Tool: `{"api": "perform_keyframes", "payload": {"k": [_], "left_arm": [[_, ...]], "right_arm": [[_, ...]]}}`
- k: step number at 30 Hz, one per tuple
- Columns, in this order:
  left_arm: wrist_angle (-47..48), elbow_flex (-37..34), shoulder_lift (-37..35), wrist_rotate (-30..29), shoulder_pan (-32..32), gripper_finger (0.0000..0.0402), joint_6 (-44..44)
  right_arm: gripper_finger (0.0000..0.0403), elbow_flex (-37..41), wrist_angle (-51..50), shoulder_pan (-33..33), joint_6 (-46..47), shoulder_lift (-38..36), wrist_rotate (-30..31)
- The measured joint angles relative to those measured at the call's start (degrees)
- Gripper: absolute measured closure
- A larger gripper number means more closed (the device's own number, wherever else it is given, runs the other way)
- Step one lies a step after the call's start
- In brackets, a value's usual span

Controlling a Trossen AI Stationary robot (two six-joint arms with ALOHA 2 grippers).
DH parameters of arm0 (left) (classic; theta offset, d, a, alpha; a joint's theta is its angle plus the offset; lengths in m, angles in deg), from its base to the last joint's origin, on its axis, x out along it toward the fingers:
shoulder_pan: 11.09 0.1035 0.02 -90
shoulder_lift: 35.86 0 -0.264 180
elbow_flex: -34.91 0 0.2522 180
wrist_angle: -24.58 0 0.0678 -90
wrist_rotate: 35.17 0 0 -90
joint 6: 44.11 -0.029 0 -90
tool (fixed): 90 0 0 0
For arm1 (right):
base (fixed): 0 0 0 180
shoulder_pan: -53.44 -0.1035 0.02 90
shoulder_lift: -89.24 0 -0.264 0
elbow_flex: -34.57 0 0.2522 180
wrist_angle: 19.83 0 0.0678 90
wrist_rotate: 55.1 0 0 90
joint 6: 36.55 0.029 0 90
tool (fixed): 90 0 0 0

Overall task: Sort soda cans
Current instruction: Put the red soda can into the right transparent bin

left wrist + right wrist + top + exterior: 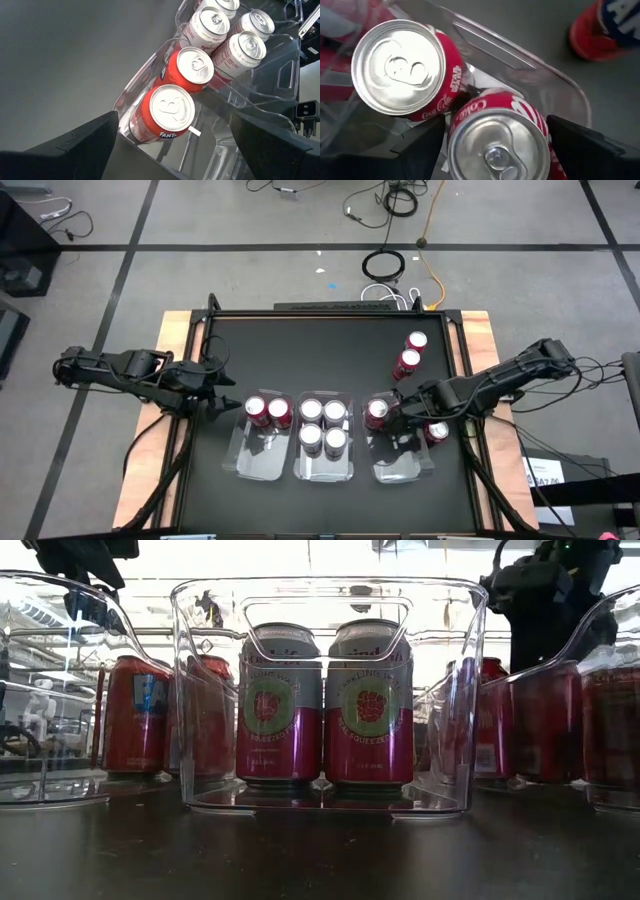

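Observation:
Three clear trays sit side by side near the table's near edge. The left tray [250,450] holds two red Fanta cans [167,112]. The middle tray [325,465] holds several white cans [323,425]. The right tray [400,465] holds a red Coca-Cola can [400,65]. Right beside that can, my right gripper [403,416] is shut on a second Coca-Cola can [495,145]. My left gripper [222,402] hovers open at the left tray's far left corner, touching nothing. Two red cans [411,352] stand on the table far right, and one [437,432] stands right of the right tray. My right gripper pinches the second Coca-Cola can by its side wall just under the top rim [455,125], one finger on each side. The fingers [420,142] come from above, slanting in from the table's right. The can is upright inside the right tray; whether its base rests there I cannot tell.
The left and right trays' near halves are unfilled. In the low view the middle tray's handled wall [325,600] stands in front of the white-and-pink cans [325,705]. The black table top is bare to the far left. Cables lie on the floor beyond the far edge.

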Motion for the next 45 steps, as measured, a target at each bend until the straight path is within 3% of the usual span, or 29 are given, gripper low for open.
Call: {"api": "perform_keyframes", "payload": {"k": [12,17,26,30,39,45], "left_arm": [[0.03,0.00,0.02,0.00,0.00,0.0014,-0.02],[0.04,0.00,0.00,0.01,0.00,0.0014,-0.02],[0.07,0.00,0.01,0.00,0.00,0.0014,-0.04],[0.09,0.00,0.00,0.00,0.00,0.0014,-0.04],[0.22,0.00,0.00,0.00,0.00,0.0014,-0.07],[0.22,0.00,0.01,-0.94,0.00,0.0014,-0.09]], "right_arm": [[0.0063,-3.78,-2.96,-0.01,-1.47,-2.05,-0.31],[0.0062,-10.03,-11.09,-0.01,-1.17,-3.01,-0.47],[0.0062,-21.19,-31.45,-0.17,8.66,-4.31,-0.62],[0.0063,-18.57,-31.05,-0.62,10.76,-7.24,-4.47],[0.0064,-3.78,-26.71,-6.11,24.14,-18.64,-6.62],[0.0064,0.01,-22.68,-6.18,21.40,-19.23,-6.31]]}}
